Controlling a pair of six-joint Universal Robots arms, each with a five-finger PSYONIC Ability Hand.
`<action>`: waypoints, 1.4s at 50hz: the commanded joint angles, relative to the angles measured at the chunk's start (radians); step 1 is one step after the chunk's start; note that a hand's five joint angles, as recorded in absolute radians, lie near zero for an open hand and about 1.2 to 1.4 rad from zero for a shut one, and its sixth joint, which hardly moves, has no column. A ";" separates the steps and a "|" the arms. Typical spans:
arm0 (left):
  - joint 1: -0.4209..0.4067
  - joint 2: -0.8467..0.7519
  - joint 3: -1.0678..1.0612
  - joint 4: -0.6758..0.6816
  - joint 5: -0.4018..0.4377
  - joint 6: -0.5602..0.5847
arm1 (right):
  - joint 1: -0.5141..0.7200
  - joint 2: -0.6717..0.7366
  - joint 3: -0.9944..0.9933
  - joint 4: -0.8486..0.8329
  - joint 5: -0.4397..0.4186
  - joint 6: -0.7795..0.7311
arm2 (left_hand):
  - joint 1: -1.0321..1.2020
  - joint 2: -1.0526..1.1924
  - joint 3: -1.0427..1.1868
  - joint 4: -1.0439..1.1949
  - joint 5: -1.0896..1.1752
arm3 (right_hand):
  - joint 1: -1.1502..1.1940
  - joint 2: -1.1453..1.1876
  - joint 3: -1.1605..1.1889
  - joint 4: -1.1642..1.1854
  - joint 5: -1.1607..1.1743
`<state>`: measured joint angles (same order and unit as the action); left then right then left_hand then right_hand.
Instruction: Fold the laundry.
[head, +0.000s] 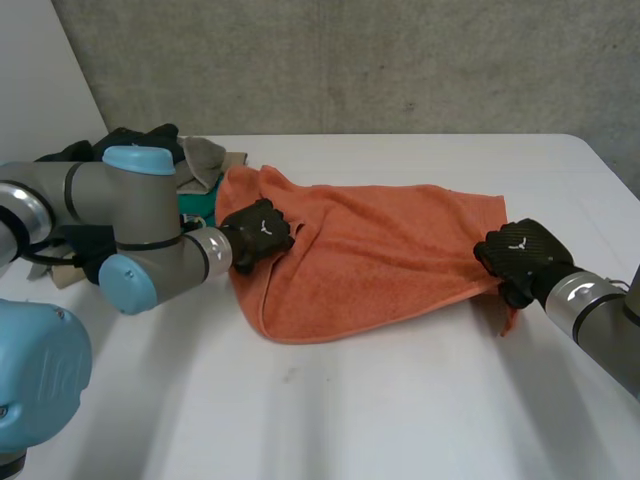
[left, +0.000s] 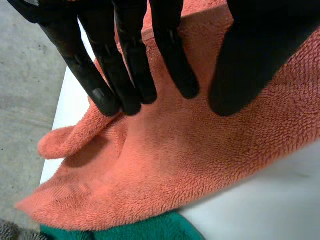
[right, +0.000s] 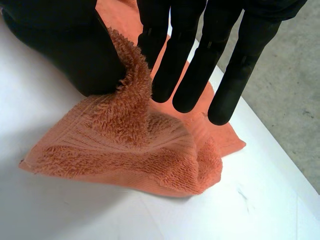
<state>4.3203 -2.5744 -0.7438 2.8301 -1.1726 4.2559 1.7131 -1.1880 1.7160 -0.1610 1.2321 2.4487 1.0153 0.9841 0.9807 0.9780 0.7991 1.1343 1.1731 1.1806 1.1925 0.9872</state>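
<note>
Towel, orange terry, lying across table: soft, light, limp (likely to sag). Left hand rests straight-fingered on its left end; right hand pinches its right edge. Best held at corners.

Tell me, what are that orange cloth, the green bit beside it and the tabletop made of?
The orange towel looks like cotton terry: fuzzy loops, with a flat woven band near its edge. The green cloth at its edge seems a similar soft fabric, though little shows. The table is white, smooth and matte, probably laminate or painted board.
</note>
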 joint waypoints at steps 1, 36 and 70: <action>-0.002 0.034 -0.011 0.015 -0.071 -0.024 | -0.017 -0.013 -0.022 0.040 0.001 0.021 | 0.381 0.412 0.416 0.418 0.423 | 0.262 0.223 0.216 0.204 0.235; 0.007 0.062 -0.089 -0.051 -0.039 0.012 | -0.041 0.007 -0.115 0.308 -0.080 -0.031 | -0.588 -0.556 -0.553 -0.550 -0.546 | 0.262 0.223 0.216 0.204 0.235; -0.030 0.048 -0.025 0.021 -0.229 0.026 | -0.067 0.004 -0.115 0.310 -0.079 -0.031 | 0.381 0.412 0.416 0.418 0.423 | 0.262 0.223 0.216 0.204 0.235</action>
<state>4.3004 -2.5748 -0.7676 2.8237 -1.3045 4.3181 1.6565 -1.1753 1.6038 0.1457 1.1518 2.4182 1.1339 1.1663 1.1588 1.1711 0.9600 1.1343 1.1731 1.1806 1.1925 0.9872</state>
